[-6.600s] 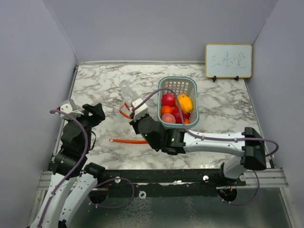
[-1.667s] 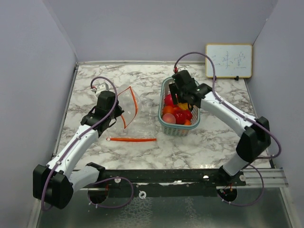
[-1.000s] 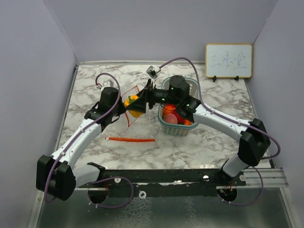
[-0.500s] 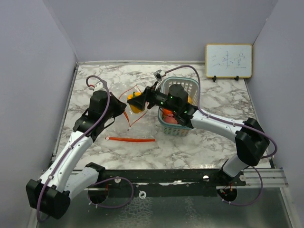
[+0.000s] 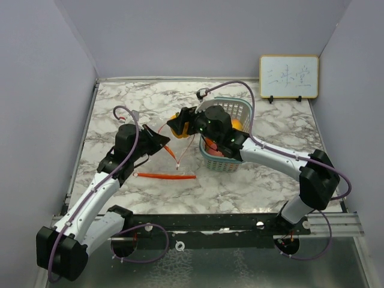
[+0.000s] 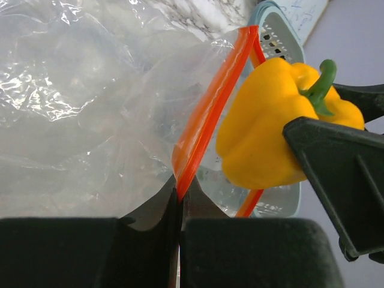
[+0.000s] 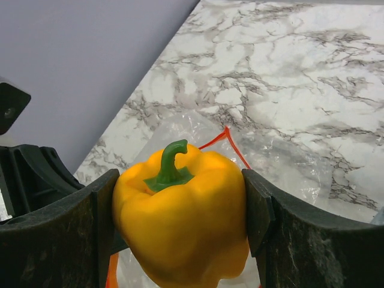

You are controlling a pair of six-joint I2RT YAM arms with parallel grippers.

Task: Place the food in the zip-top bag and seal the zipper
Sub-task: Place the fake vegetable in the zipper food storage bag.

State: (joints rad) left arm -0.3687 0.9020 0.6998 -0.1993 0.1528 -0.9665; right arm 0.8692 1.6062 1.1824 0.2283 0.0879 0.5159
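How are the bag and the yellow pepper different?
The bag is clear and crinkly; the yellow pepper is solid and bright. The left hand pinches the bag by its thin zipper; the right hand squeezes the pepper's fat body. Both are gripped by a hand.

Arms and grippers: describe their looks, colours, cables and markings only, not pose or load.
The left arm and right arm have white shells between black joint housings. A purple cable loops loosely along each. Small green lights glow near the right wrist. The left gripper and right gripper are black, with broad flat fingers. No lettering is readable.
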